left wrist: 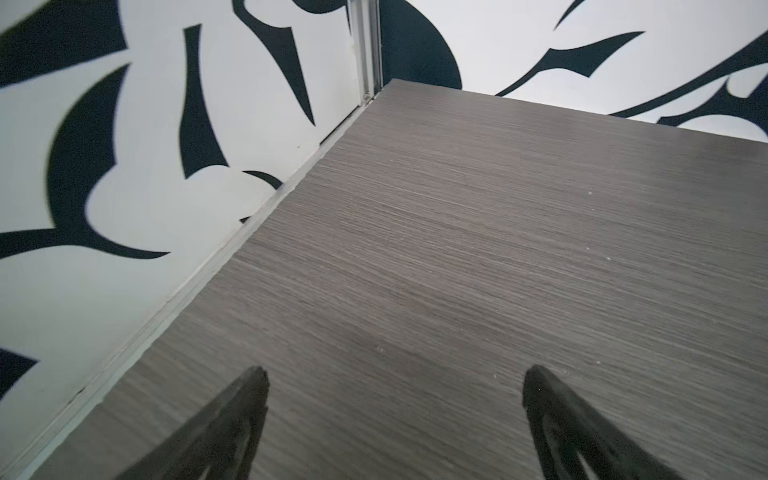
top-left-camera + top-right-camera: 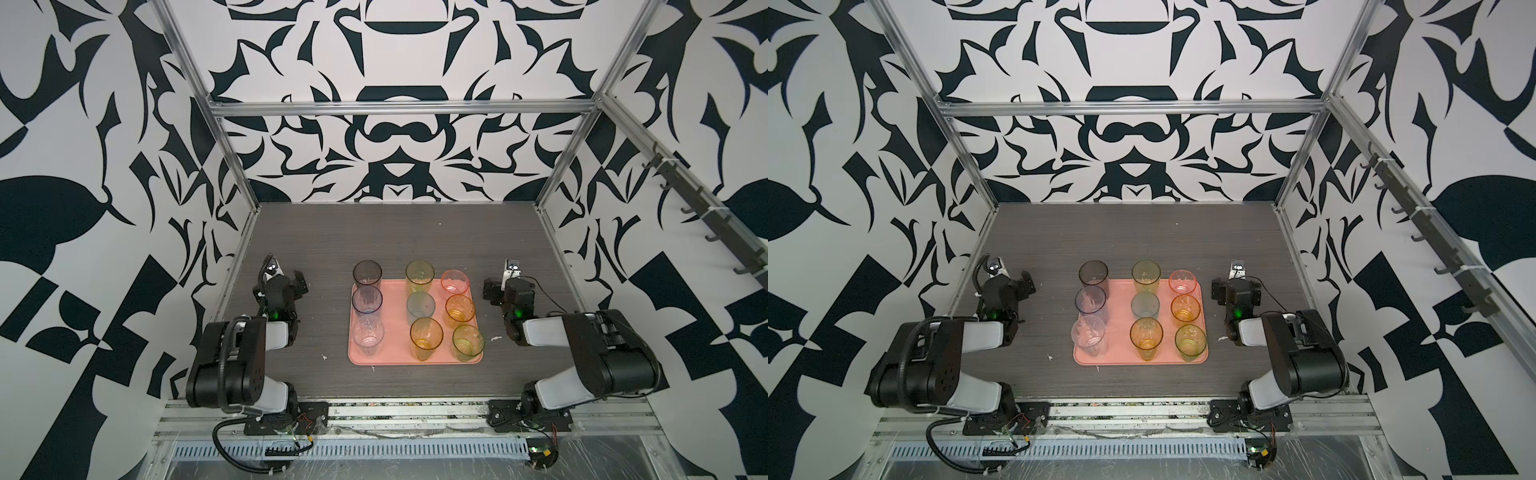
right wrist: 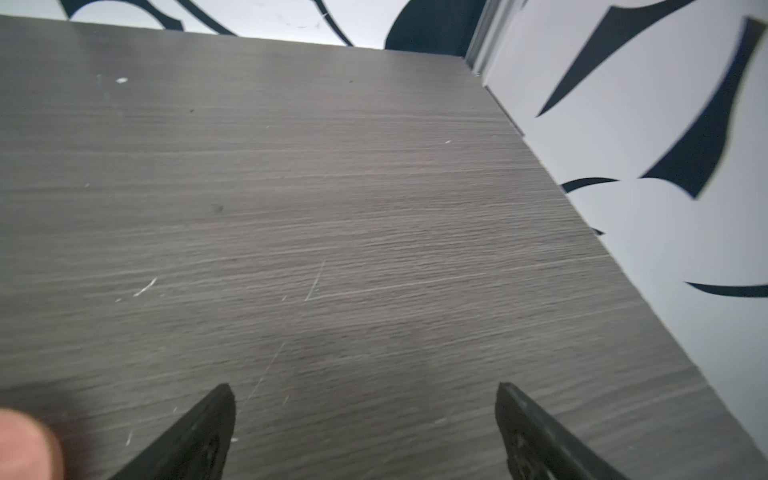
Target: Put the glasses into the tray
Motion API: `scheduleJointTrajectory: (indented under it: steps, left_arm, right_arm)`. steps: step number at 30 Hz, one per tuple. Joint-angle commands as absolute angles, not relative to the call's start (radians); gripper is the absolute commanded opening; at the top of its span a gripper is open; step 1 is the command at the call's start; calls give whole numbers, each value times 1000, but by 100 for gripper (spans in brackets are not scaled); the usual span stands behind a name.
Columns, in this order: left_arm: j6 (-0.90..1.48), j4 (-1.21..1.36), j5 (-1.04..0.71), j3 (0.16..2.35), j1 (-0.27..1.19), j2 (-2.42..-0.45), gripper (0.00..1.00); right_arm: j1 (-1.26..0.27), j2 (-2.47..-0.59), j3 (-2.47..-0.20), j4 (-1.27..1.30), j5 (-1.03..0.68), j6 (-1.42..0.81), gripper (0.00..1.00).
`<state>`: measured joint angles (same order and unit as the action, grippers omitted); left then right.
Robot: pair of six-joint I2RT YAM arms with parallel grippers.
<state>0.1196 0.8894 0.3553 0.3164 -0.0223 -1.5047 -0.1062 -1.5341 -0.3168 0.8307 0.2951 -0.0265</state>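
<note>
Grey table [image 2: 316, 232] is being occupied by the tray [image 2: 399, 328], nine glasses [image 2: 420, 305] being carried upright on it. Left gripper [image 1: 392, 374] and right gripper [image 3: 363, 388] are being held with jaws wide apart, empty. Crowded tumblers risk being toppled by any arm sweep.

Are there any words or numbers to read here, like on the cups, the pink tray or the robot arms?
No text can be read anywhere.
The glasses and the tray: no writing.
The walls: only black shapes, no letters.
The white plate on the right arm: a dark mark, too small to read.
</note>
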Motion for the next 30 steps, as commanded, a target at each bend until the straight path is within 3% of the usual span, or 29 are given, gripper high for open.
scheduleJointTrajectory:
  steps: [1, 4, 30]
  left_arm:
    - [85, 1054, 227, 303, -25, -1556, 99]
    - [121, 897, 297, 378, -27, -1552, 100]
    - [123, 998, 302, 321, -27, -1537, 100]
  right_arm:
    - [-106, -1563, -343, 962, 232, 7, 100]
    - [-104, -1561, -347, 940, 227, 5, 100]
    - [-104, -1540, -296, 1006, 230, 0, 100]
